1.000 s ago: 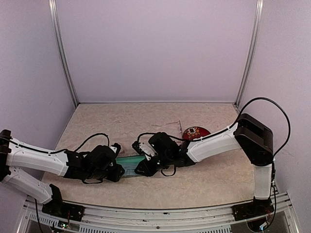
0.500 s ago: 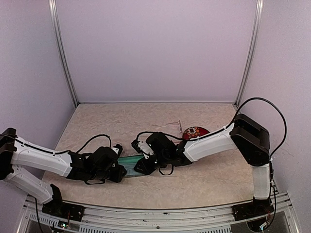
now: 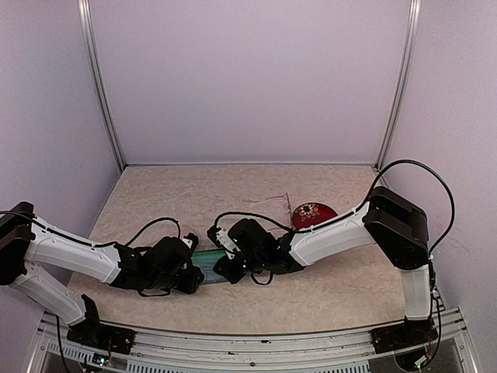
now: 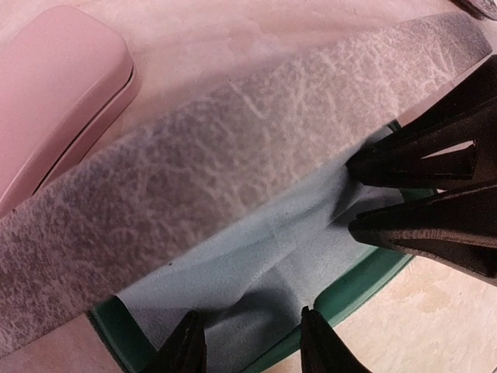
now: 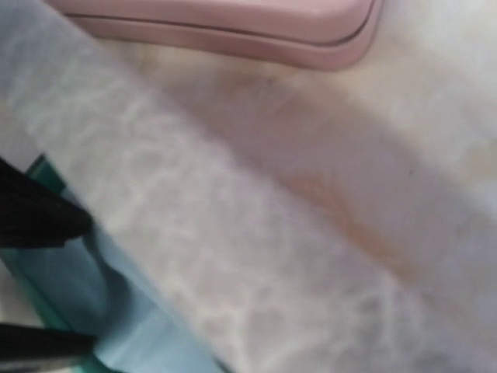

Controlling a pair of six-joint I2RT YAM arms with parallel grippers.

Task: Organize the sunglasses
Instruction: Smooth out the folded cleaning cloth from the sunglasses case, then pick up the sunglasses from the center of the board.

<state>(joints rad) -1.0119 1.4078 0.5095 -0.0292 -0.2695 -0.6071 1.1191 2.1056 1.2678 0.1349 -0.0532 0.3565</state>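
We log left claw (image 4: 248, 315) astride blue cloth (image 4: 256, 264) in green case (image 4: 361, 289) | right claw (image 4: 351, 196) at 3 o'clock, tips on cloth | we cannot tell either grip

This is a robotics laboratory test cell. Plain pale lilac wall panels (image 3: 248, 78) are enclosing the work area on three sides, and bare aluminium corner posts (image 3: 99, 85) are framing them. A beige marbled surface (image 3: 194, 190) is forming the floor of the cell. A white-and-black jointed left robot arm (image 3: 70, 252) and a matching right robot arm (image 3: 334, 233) are standing on a slotted aluminium base rail (image 3: 256, 342) along the near edge. An exposed black cable (image 3: 411, 161) is looping over the right arm.
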